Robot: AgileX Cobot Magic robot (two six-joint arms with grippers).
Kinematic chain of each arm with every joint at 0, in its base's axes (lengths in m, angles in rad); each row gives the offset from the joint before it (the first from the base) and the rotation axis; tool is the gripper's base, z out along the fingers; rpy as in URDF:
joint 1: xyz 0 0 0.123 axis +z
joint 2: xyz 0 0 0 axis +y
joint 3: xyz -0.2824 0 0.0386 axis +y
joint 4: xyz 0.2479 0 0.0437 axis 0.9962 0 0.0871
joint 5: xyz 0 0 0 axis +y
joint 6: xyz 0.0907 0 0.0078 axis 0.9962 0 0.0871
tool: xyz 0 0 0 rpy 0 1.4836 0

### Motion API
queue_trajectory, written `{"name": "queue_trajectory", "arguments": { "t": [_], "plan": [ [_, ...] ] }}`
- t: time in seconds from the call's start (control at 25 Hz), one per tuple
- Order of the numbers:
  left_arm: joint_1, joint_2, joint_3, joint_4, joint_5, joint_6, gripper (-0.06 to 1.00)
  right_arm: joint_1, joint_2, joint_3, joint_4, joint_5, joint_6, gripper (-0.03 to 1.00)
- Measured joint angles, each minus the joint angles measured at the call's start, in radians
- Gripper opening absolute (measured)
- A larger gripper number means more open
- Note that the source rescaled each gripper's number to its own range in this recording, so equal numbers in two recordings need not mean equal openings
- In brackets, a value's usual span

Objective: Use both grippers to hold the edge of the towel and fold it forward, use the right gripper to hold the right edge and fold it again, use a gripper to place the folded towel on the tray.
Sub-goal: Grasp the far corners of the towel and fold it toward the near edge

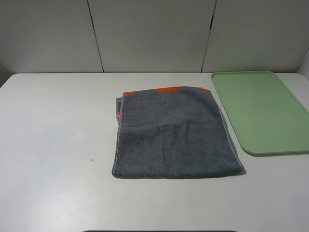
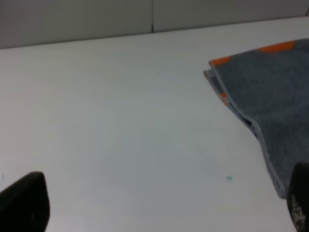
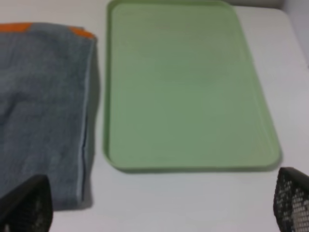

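Note:
The dark grey towel (image 1: 176, 133) lies flat in the middle of the white table, doubled over, with orange patches showing along its far end. Its pale hemmed edge (image 1: 231, 140) runs down the right side, close to the light green tray (image 1: 263, 111), which holds nothing. Neither arm appears in the high view. In the left wrist view, my left gripper (image 2: 161, 208) is open over bare table, with the towel (image 2: 270, 92) off to one side. My right gripper (image 3: 159, 205) is open too, near the towel's corner (image 3: 41, 96) and the near rim of the tray (image 3: 183, 166).
A small teal speck (image 1: 92, 160) marks the table left of the towel. Grey wall panels (image 1: 149, 34) stand behind the table's far edge. The tray reaches almost to the table's right edge.

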Motion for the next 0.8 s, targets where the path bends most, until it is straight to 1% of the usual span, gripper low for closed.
{"name": "queue_trajectory", "arguments": {
  "t": [0.2,0.32,0.48,0.56,0.64,0.8],
  "plan": [
    [0.0,0.207,-0.023,0.0,-0.064,0.081,0.98,0.068,0.161,-0.025,0.001,-0.031,-0.05,1.0],
    [0.0,0.351,-0.055,-0.009,-0.088,0.164,0.97,0.091,0.261,-0.033,0.003,-0.055,-0.103,1.0],
    [-0.004,0.547,-0.114,-0.062,-0.095,0.312,0.96,0.095,0.393,-0.051,0.024,-0.101,-0.177,1.0],
    [-0.04,0.625,-0.142,-0.08,-0.099,0.383,0.96,0.096,0.446,-0.052,0.041,-0.131,-0.219,1.0],
    [-0.101,0.697,-0.16,-0.09,-0.099,0.436,0.96,0.11,0.497,-0.052,0.059,-0.161,-0.257,1.0],
    [-0.226,0.814,-0.171,-0.094,-0.106,0.536,0.96,0.207,0.566,-0.052,0.075,-0.22,-0.34,1.0]
  ]
}}
